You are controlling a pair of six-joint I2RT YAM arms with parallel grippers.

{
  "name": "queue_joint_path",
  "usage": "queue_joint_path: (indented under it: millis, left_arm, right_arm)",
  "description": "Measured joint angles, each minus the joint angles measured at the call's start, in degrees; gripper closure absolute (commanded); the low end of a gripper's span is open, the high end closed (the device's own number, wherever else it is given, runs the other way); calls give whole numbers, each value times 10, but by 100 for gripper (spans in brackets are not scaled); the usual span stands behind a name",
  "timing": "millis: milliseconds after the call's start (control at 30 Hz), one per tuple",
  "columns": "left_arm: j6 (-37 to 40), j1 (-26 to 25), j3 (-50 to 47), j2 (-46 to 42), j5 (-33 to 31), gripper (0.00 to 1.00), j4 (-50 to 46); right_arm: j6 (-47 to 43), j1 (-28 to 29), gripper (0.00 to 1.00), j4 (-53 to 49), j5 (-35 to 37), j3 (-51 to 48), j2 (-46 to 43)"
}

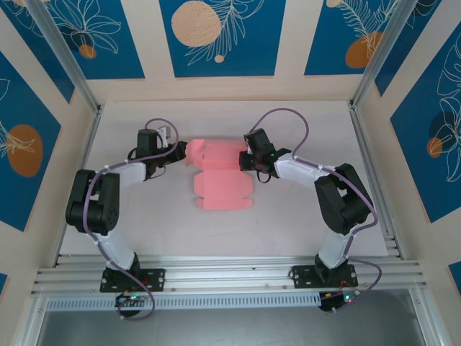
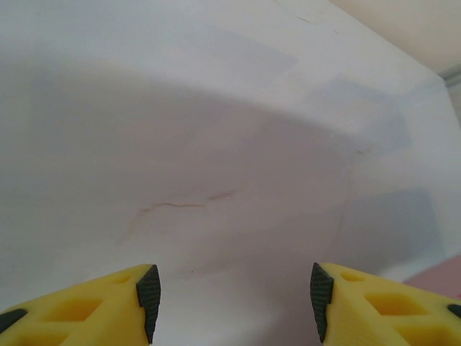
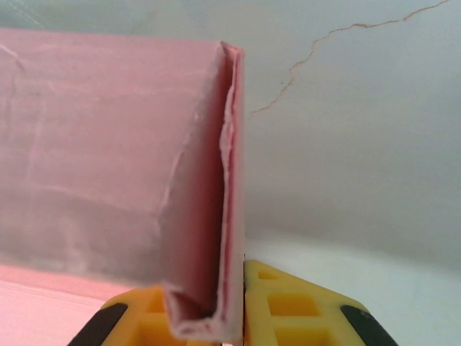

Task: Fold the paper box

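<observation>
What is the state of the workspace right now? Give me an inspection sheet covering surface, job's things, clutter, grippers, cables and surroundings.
Surface: white table, with a thin crack in its top.
Job's things: pink paper box, a partly folded sheet lying mid-table, one doubled flap raised.
Clutter: nothing seen.
Grippers: left gripper open, nothing between its fingers, at the sheet's left side; right gripper shut on the doubled flap.
Cables: purple cables loop above both arms, off the sheet.
Surroundings: blue floral panels on the walls; metal frame along the near edge.
</observation>
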Motion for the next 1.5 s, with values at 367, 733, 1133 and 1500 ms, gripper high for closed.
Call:
queue_joint_path:
  millis: [367,733,1133,1500]
  left_arm:
    - [16,-26,-4,9,66,44,61]
    - [18,-33,-42,9,74,44,82]
    - [26,-38,-66,-2,69,52,60]
    - [26,-38,-76,-26,73,52,52]
  right_arm:
    - [1,0,85,-29,0,35,9]
    - [3,0,86,-64,3,64,37]
    - [3,0,86,-81,6,72,54]
    - [3,0,86,-83,6,73,62]
